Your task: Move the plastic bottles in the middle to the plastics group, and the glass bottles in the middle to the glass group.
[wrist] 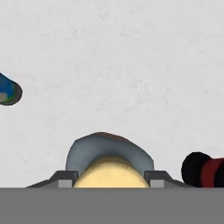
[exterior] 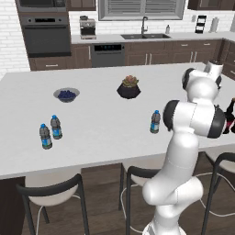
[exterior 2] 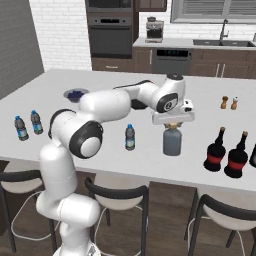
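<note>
so the grey-blue flask [exterior 2: 172,141] with the tan cap [wrist: 110,175] is standing upright on the white island [exterior 2: 150,160], long axis straight up, and the gripper [exterior 2: 172,123] sits directly on top of it, pointing down. in the hand view the cap is dead centre between the two finger tips, with the flask's shoulders bulging out just past it. jaws look pinched in on the cap/neck, so i'd call that a grip on the flask, as closed as the cap lets them go.

the relation that matters imo: the glass group is off to the flask's right in the right base view, near but not touching. so the move is a lift and a short carry sideways that way, keeping it vertical so it doesn't clip the red-label bottles.

counts:
- grey-blue flasks: one
- dark red-label bottles [exterior 2: 215,150]: two full ones in the right base view, plus a sliver of something dark at the frame edge, can't tell what
- water bottle in the middle [exterior 2: 130,137]: one, just left of the flask
- plastics group [exterior: 50,131]: two blue-capped bottles at the far left end
- little shakers [exterior 2: 229,103]: two
- berry bowl [exterior: 66,94]: one
- potted succulent [exterior: 129,87]: one

only one arm here, so no choice there.
</note>
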